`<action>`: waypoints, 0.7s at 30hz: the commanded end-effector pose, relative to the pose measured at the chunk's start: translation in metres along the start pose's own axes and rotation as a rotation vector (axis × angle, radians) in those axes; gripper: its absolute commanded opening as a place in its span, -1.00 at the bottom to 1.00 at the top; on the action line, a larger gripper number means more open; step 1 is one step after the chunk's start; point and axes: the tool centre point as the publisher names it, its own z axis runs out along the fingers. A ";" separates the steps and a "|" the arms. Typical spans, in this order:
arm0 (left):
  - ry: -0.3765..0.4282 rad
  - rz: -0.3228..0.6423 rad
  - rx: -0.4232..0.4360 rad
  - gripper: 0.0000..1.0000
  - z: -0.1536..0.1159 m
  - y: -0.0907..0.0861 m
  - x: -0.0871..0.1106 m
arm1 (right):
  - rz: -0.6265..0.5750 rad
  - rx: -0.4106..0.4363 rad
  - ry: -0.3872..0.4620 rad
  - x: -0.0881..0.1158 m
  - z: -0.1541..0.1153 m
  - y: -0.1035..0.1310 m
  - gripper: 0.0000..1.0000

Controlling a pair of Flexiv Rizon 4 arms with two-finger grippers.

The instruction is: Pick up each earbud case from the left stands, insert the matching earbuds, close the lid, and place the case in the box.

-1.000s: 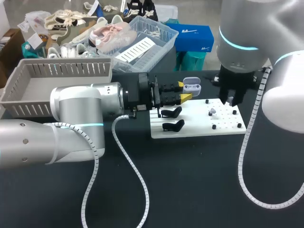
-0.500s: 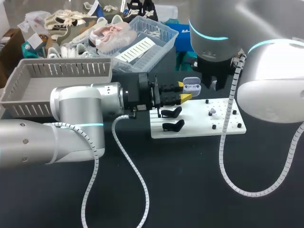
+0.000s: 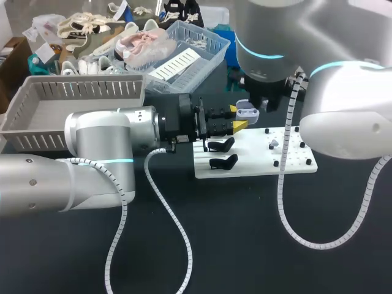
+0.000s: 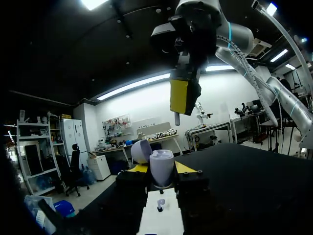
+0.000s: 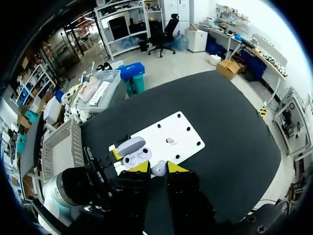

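My left gripper (image 3: 237, 117) is shut on a lavender earbud case (image 3: 247, 111), held level over the white board's (image 3: 257, 160) far left corner with its lid up. In the left wrist view the case (image 4: 161, 167) sits between the yellow tips, its lid (image 4: 141, 151) tipped back. My right gripper (image 4: 183, 95) hangs just above the case, shut on a white earbud (image 4: 176, 119) that points down. The right wrist view shows that earbud (image 5: 157, 170) between its tips, beside the open case (image 5: 133, 155). A second earbud (image 3: 274, 144) lies on the board.
Two black stands (image 3: 222, 145) occupy the board's left part, and small black pegs dot its right part. A grey slatted box (image 3: 73, 110) stands at the table's left. Behind it sits a clear basket (image 3: 184, 46) with shoes.
My right arm has swung left, from over the board's right part to just above the open case. The left arm and the case have stayed still.
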 end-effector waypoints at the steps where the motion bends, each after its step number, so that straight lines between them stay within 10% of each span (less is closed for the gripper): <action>1: -0.001 0.001 -0.004 -1.00 0.000 -0.001 0.000 | 0.021 0.001 -0.008 0.001 0.003 0.004 -1.00; 21: -0.001 0.001 -0.004 -1.00 0.000 -0.001 0.000 | 0.002 -0.025 0.021 -0.005 0.022 0.025 -1.00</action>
